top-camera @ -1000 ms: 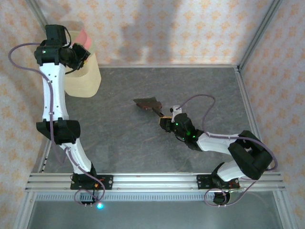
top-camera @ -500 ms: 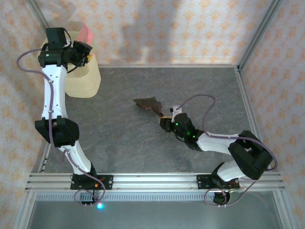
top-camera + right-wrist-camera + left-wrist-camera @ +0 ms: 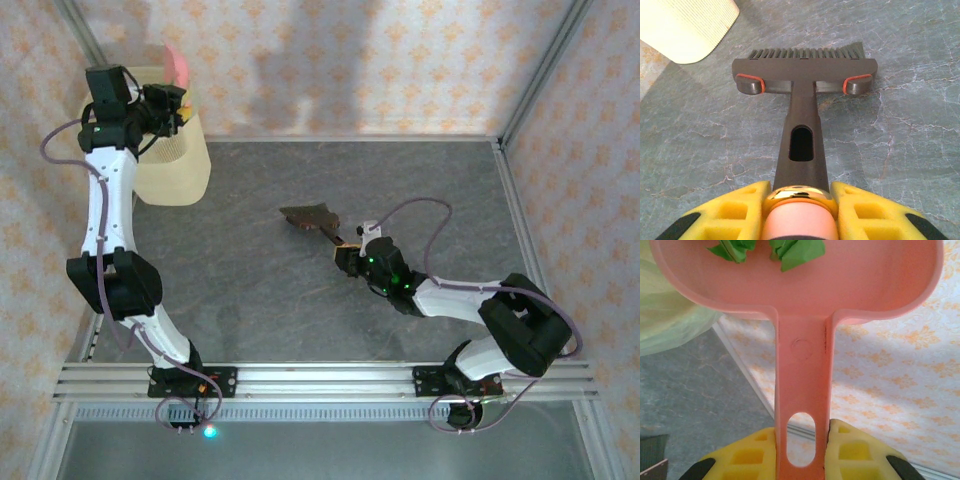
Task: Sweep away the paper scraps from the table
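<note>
Desk (image 3: 260,300), dark grey stone pattern. Cream ribbed bin (image 3: 178,168), far left corner. Pink dustpan (image 3: 800,290), raised by the bin, handle clenched in left tool (image 3: 801,455). Dark brush (image 3: 802,75), bristles on mid-desk, handle clenched in right tool (image 3: 800,212). Paper scraps (image 3: 795,249), green, lying in the dustpan.

Left arm (image 3: 105,200), right arm (image 3: 452,297): white shell links, black joint housings, black base plates (image 3: 190,380). A lilac-grey cable (image 3: 47,150) loops off each, at 9 o'clock on the left and 12 o'clock on the right. Green lamps (image 3: 390,268) are lit on the right wrist housing. Left gripper (image 3: 801,457), right gripper (image 3: 800,212): yellow moulded fingers (image 3: 747,457), square recessed pockets, black outer corners.
</note>
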